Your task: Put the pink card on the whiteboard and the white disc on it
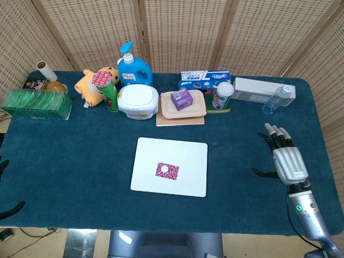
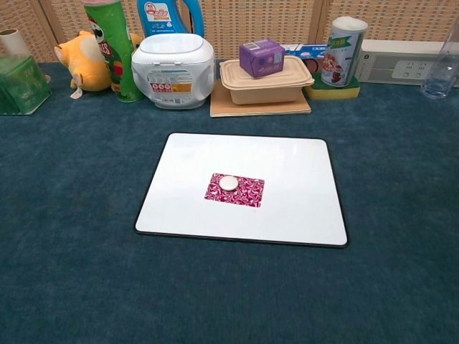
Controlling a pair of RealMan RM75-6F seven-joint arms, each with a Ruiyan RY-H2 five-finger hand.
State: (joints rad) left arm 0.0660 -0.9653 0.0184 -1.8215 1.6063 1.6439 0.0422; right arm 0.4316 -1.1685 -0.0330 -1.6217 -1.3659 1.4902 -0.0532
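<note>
The whiteboard [image 1: 185,153] lies flat in the middle of the blue table. The pink patterned card [image 1: 172,173] rests on it, a little left of its centre. On the card's left part sits the white disc [image 1: 164,169]. The chest view shows the same: whiteboard [image 2: 301,172], card [image 2: 247,193], disc [image 2: 228,183], and no hand. My right hand [image 1: 286,159] hovers far to the right of the board, near the table's right side, fingers spread and holding nothing. Only two dark tips [image 1: 12,207] of my left hand show at the left edge.
Along the back stand a green box [image 1: 36,104], a plush toy [image 1: 92,81], a chips can [image 1: 107,88], a blue pump bottle [image 1: 133,67], a white tub [image 1: 138,100], a lunch box with a purple carton [image 1: 181,99], a cup [image 1: 222,94], a power strip [image 1: 253,89] and a clear bottle [image 1: 277,98].
</note>
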